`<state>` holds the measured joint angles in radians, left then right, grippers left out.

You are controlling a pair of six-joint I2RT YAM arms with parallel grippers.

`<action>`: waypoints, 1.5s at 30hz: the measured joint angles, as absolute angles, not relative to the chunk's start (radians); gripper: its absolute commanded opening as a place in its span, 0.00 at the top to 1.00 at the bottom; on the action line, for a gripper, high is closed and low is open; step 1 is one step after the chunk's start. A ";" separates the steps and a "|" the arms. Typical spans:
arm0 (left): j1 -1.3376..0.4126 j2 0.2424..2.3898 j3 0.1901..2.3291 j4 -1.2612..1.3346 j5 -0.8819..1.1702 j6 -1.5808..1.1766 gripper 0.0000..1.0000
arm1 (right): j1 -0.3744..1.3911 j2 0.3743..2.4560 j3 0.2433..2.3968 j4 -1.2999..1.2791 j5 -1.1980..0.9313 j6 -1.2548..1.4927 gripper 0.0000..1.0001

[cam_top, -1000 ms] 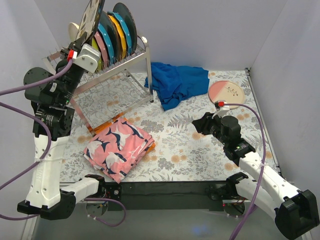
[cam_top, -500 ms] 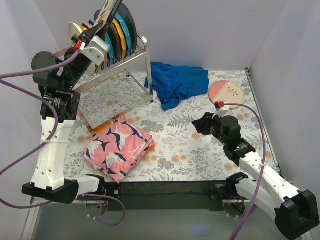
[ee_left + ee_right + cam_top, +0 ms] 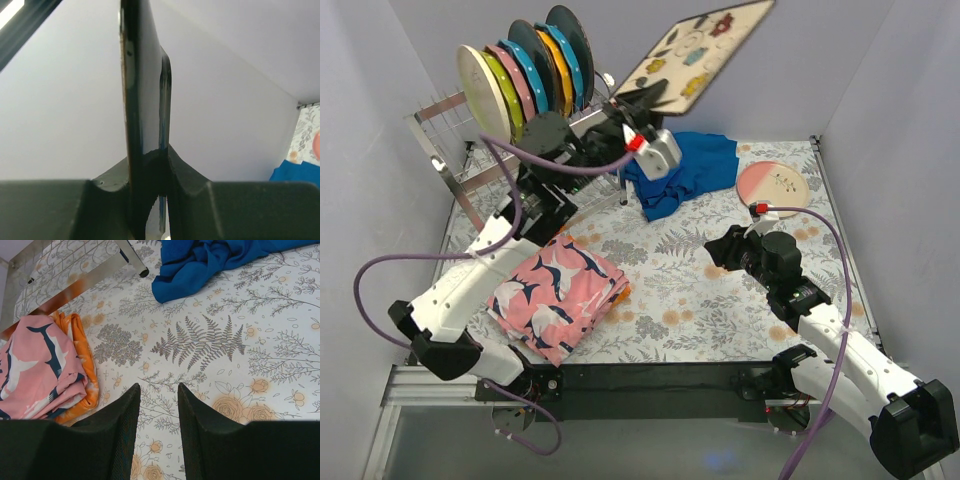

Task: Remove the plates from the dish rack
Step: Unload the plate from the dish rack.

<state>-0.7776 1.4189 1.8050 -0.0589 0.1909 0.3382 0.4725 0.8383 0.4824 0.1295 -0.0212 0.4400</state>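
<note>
Cream floral plate [image 3: 705, 52] sat pinched edgewise in the left claw [image 3: 640, 102], high beside the dish rack [image 3: 516, 172], likely to clear it and the other plates [image 3: 525, 72]; right claw [image 3: 157, 412] hovered part-open, empty.

no readable text, no labels, no numbers

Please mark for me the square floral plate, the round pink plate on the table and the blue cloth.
square floral plate [image 3: 700, 48]: top external view, middle of its patterned face.
round pink plate [image 3: 773, 188]: top external view, centre of its face.
blue cloth [image 3: 682, 167]: top external view, middle of the heap.
</note>
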 measured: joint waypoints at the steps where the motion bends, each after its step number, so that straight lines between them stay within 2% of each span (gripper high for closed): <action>1: -0.826 1.426 1.795 -0.053 0.175 0.381 1.00 | 0.472 0.838 0.483 0.130 -0.021 0.440 0.58; 9: -1.025 1.424 1.587 0.118 -0.003 0.598 1.00 | 0.472 0.802 0.485 0.083 0.075 0.479 0.55; 18: -1.035 1.419 1.305 0.235 -0.144 0.609 1.00 | 0.400 0.705 0.488 -0.041 0.196 0.566 0.47; 22: -1.032 1.408 1.215 0.284 -0.183 0.590 1.00 | 0.267 0.680 0.511 -0.101 0.211 0.584 0.46; 26: -1.032 1.388 1.143 0.344 -0.203 0.572 1.00 | 0.068 0.682 0.590 -0.138 0.136 0.599 0.42; 30: -1.032 1.380 1.090 0.421 -0.220 0.552 1.00 | -0.039 0.705 0.708 -0.157 0.011 0.600 0.35; 37: -1.039 1.381 0.981 0.547 -0.247 0.511 1.00 | -0.051 0.716 0.806 -0.156 -0.171 0.620 0.30; 45: -1.053 1.413 0.888 0.659 -0.270 0.480 1.00 | -0.051 0.712 0.830 -0.143 -0.283 0.672 0.28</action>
